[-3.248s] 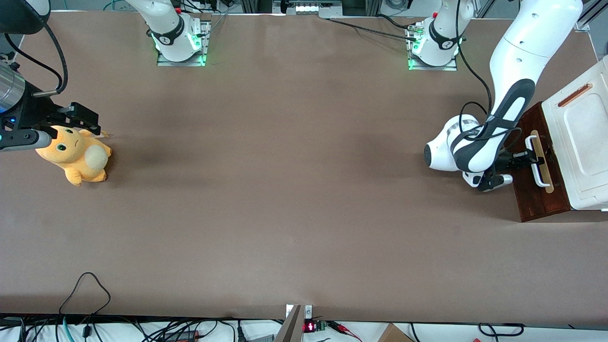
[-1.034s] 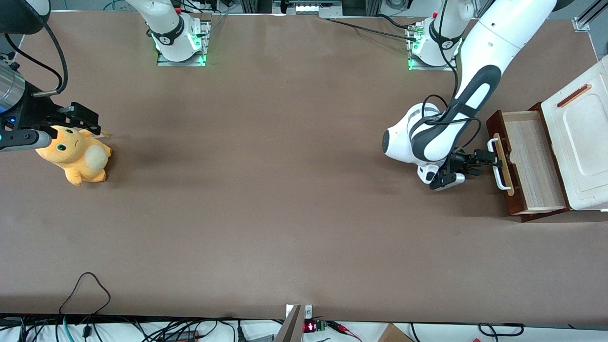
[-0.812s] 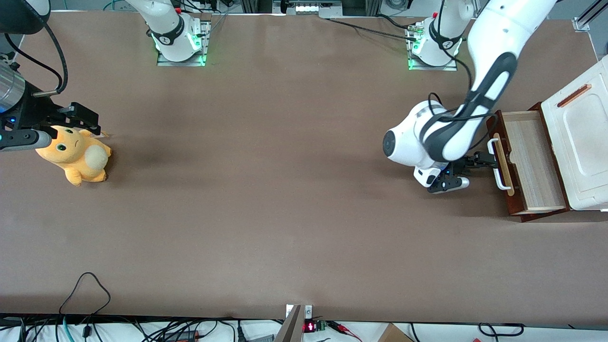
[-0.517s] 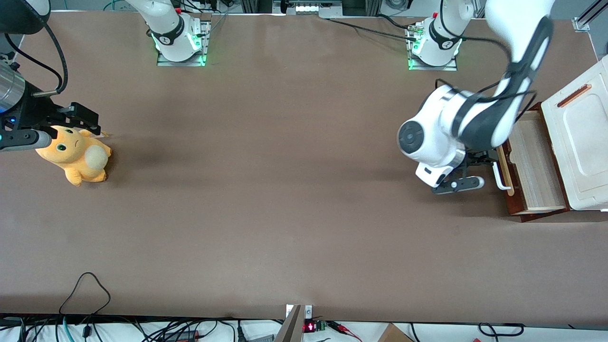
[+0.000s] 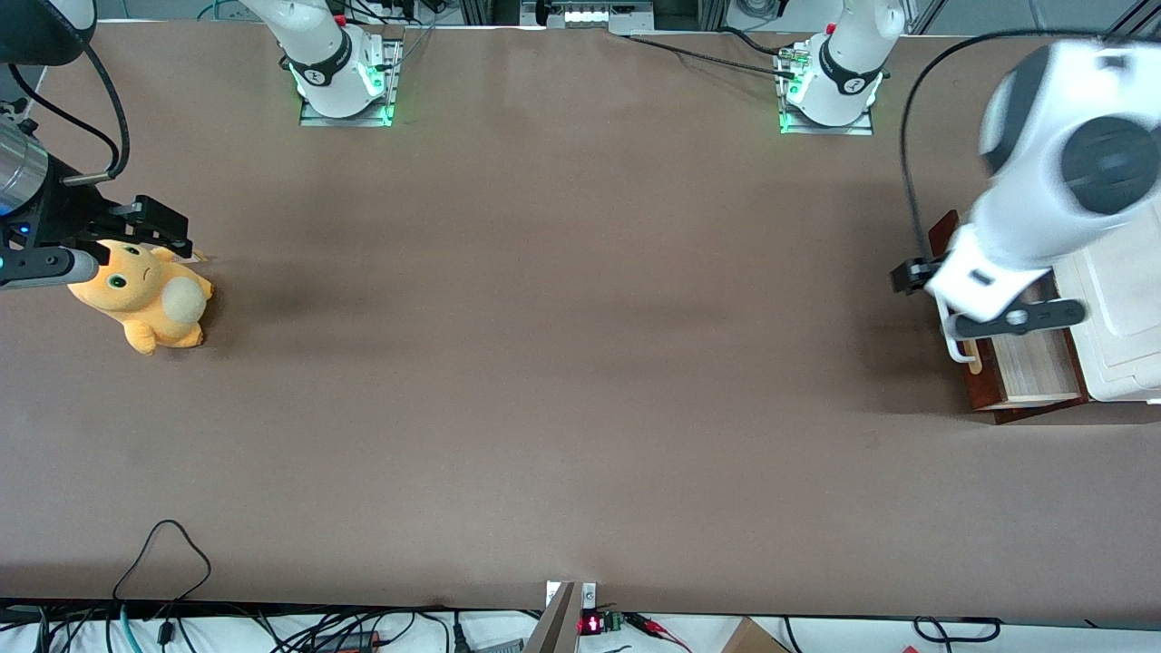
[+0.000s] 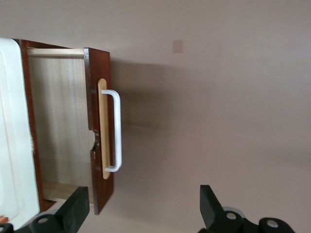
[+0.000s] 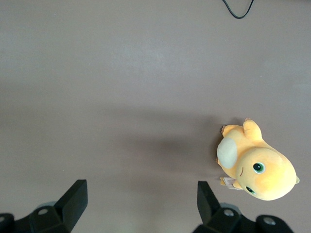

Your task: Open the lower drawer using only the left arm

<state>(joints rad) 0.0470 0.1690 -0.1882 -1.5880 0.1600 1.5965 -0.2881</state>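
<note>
The lower drawer (image 5: 1023, 370) stands pulled out of the white cabinet (image 5: 1123, 367), its pale wood inside showing. Its white loop handle (image 5: 951, 342) is free. My left arm (image 5: 1052, 195) hangs high over the drawer and covers much of it. The black gripper (image 5: 911, 274) shows plainly at the wrist. In the left wrist view the gripper (image 6: 143, 213) is open, its fingers (image 6: 77, 214) wide apart with nothing between them. From there I look down on the drawer front (image 6: 99, 87), the handle (image 6: 117, 131) and the drawer's inside (image 6: 58, 121).
The white cabinet top (image 6: 9, 121) borders the drawer. A yellow plush toy (image 5: 143, 297) lies toward the parked arm's end of the table, also in the right wrist view (image 7: 257, 169). A black cable loop (image 5: 163, 544) lies near the table's front edge.
The drawer went from shut to pulled out. Since one second ago the gripper let go of the handle, and the arm rose and swung over the drawer.
</note>
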